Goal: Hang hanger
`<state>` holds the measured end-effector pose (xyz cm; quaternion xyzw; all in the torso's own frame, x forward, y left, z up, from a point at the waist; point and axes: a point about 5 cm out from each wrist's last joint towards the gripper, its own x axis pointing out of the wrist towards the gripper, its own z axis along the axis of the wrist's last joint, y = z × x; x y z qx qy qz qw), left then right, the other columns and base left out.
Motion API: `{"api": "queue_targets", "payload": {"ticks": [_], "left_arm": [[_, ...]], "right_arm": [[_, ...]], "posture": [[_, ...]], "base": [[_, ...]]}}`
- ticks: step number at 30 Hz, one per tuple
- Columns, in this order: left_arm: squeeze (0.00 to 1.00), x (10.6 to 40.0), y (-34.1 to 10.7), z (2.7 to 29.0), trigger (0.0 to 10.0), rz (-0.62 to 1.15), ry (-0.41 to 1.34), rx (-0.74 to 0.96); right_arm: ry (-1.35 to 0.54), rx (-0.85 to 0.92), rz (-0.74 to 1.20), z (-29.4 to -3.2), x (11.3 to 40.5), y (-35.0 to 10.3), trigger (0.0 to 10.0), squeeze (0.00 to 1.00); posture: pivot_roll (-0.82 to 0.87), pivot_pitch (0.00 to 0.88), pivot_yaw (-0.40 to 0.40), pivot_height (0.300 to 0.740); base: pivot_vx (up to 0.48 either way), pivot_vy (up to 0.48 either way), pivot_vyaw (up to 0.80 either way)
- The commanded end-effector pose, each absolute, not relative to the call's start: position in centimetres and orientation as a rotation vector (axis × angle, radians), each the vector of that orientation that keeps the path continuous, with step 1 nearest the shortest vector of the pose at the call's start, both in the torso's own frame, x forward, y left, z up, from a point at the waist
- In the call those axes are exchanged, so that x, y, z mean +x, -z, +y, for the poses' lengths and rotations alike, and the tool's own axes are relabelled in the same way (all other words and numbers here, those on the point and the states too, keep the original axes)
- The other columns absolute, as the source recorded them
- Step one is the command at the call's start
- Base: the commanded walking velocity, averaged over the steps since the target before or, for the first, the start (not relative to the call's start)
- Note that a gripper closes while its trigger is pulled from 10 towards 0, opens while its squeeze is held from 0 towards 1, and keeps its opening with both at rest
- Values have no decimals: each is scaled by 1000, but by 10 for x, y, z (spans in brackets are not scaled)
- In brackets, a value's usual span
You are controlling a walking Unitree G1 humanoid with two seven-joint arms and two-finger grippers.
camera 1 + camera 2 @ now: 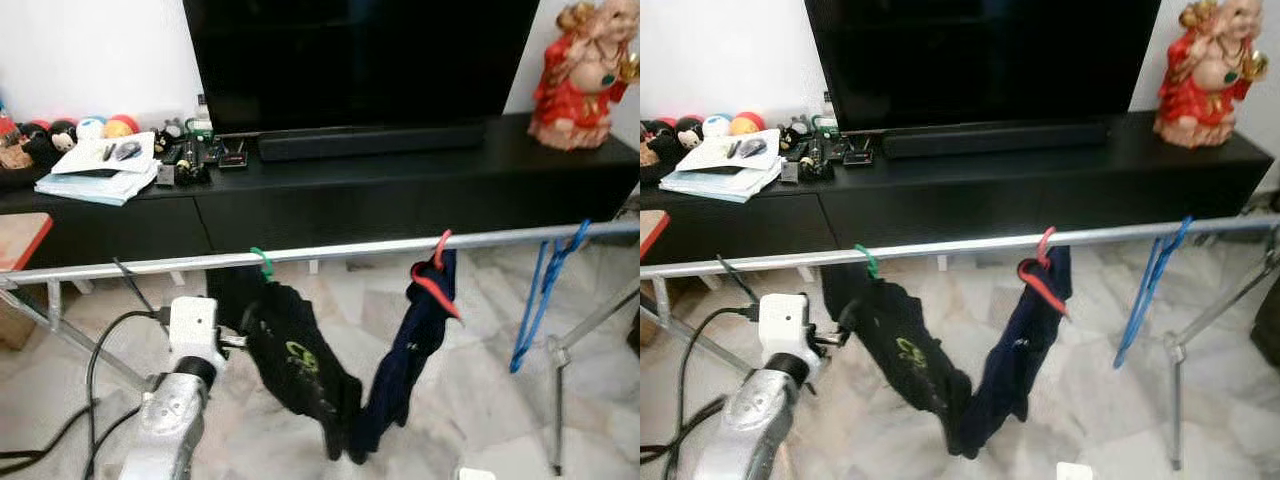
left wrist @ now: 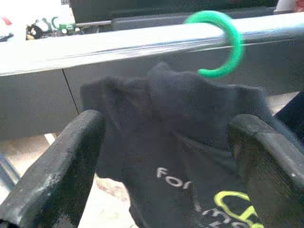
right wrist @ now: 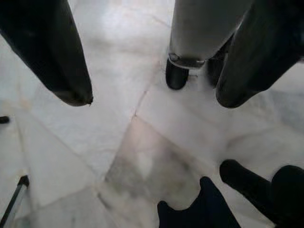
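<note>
A green hanger [image 1: 262, 264] hooks over the silver rail [image 1: 350, 248] of a drying rack, and a black shirt [image 1: 300, 365] with a yellow-green print droops from it. In the left wrist view the green hook [image 2: 223, 42] sits on the rail [image 2: 118, 45] above the shirt [image 2: 190, 142]. My left gripper [image 1: 238, 340] is at the shirt's left edge, just below the rail. Its black fingers [image 2: 57, 171] stand open either side of the cloth. My right gripper [image 3: 152, 99] hangs open over the marble floor.
A red hanger with a navy garment [image 1: 437, 285] and a bare blue hanger [image 1: 540, 300] share the rail to the right. Behind stand a black TV cabinet [image 1: 400, 190], papers [image 1: 100, 170] and a red figurine [image 1: 580, 75]. A rack leg [image 1: 558, 400] and a black cable [image 1: 100, 360] cross the floor.
</note>
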<state>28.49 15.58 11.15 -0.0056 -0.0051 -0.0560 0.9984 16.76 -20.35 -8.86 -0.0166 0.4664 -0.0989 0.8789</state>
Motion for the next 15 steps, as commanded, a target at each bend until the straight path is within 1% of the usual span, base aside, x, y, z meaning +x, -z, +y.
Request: {"api": "queue_targets", "payload": {"ticks": [1,6,11,15], "left_arm": [[0,283,-111,159,10000,-2,119,-30],[0,281,-112,153,10000,5,171,-62],[0,277,-108,139,10000,37,299,-28],[0,276,-108,134,10000,45,334,-17]], "right_arm": [[201,-19,982,-198,165,91,10000,0],[201,-19,984,-198,164,91,10000,0],[199,-22,984,-199,164,91,10000,0],[199,-22,982,-198,164,91,10000,0]], "posture": [[78,69,60,740],[80,69,59,740],[84,67,56,740],[82,64,57,740]], "base": [[0,0,0],[0,0,0],[0,0,0],[0,-419,0]]}}
